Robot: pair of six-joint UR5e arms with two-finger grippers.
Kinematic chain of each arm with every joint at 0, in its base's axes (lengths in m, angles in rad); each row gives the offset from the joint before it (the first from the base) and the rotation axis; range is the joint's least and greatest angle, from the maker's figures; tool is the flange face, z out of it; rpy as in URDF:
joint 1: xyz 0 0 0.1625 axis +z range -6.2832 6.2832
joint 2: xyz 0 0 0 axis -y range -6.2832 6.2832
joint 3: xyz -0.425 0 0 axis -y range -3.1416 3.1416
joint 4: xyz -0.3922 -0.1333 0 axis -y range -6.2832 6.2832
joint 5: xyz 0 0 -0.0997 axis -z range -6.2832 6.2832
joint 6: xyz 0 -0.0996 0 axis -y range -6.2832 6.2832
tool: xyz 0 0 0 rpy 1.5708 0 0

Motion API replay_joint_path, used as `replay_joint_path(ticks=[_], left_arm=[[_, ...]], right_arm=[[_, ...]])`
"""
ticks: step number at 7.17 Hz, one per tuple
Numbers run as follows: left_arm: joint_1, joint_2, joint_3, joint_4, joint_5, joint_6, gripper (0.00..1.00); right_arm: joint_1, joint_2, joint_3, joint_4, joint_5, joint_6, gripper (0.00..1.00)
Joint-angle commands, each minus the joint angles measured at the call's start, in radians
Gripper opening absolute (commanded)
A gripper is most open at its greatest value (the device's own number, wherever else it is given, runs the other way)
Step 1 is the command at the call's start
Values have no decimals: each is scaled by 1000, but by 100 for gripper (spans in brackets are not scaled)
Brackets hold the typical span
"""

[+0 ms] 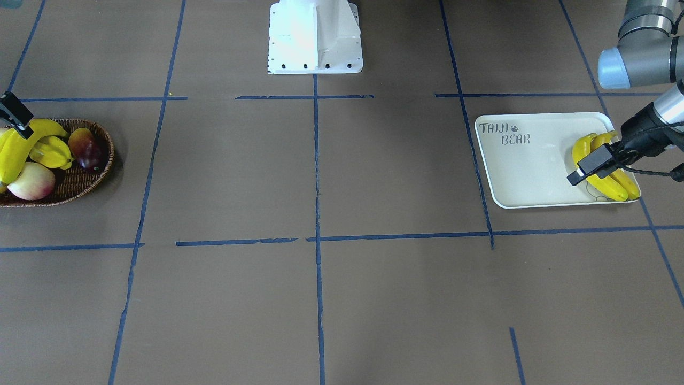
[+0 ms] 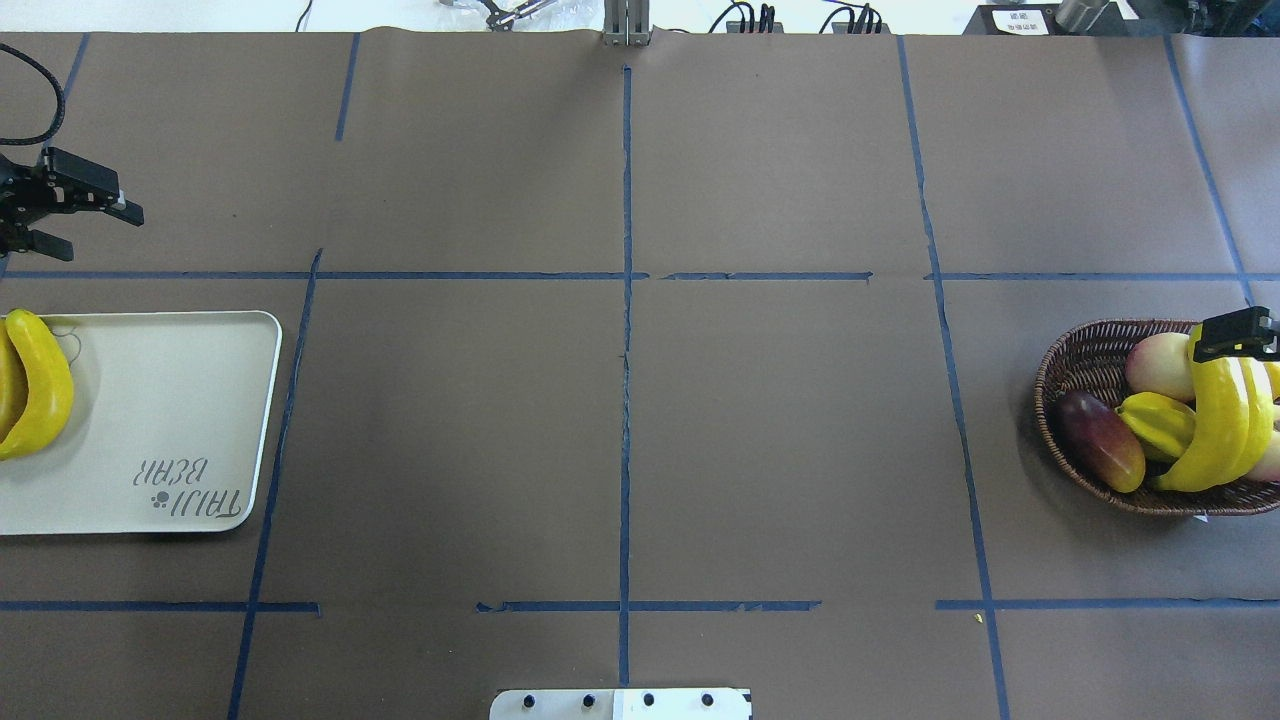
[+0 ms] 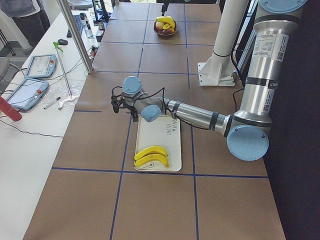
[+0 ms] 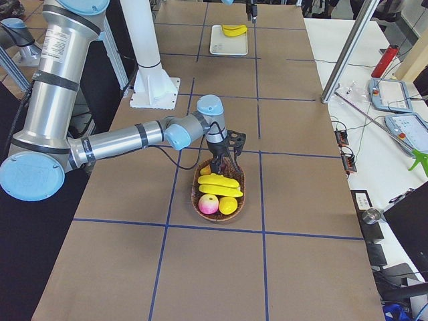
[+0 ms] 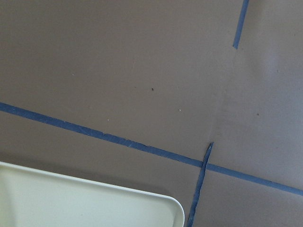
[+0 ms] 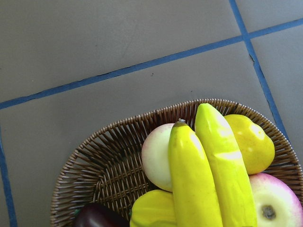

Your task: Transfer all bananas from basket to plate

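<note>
Two yellow bananas (image 2: 40, 385) lie side by side at the end of the cream "TAIJI BEAR" plate (image 2: 170, 400); they also show in the front view (image 1: 609, 182). My left gripper (image 2: 100, 232) is open and empty, raised just past the plate's far edge. Two more bananas (image 2: 1220, 420) lie on top of other fruit in the wicker basket (image 2: 1085, 365). My right gripper (image 2: 1235, 335) is open, raised over these bananas (image 6: 208, 175). It does not grip them.
The basket also holds a ridged starfruit (image 2: 1160, 420), a dark red mango (image 2: 1100, 440), peaches (image 2: 1155, 365) and a yellow pear (image 6: 248, 142). The robot's white base (image 1: 315, 37) stands at mid-table. Brown paper with blue tape lines lies between basket and plate.
</note>
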Motion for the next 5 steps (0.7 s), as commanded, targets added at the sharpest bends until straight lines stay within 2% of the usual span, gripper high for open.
replay_joint_path(ticks=[1,2,5], left_arm=[[5,-1,1,1,0,0,100],[5,-2,2,-1,0,0,100],[7,-1,2,-1,0,0,100]], right_arm=[[-93,-22,-4,9,-75,88,98],[-129,-51,-2,7,-113,95,96],[-184,-79,-2,-1,-147,95,89]])
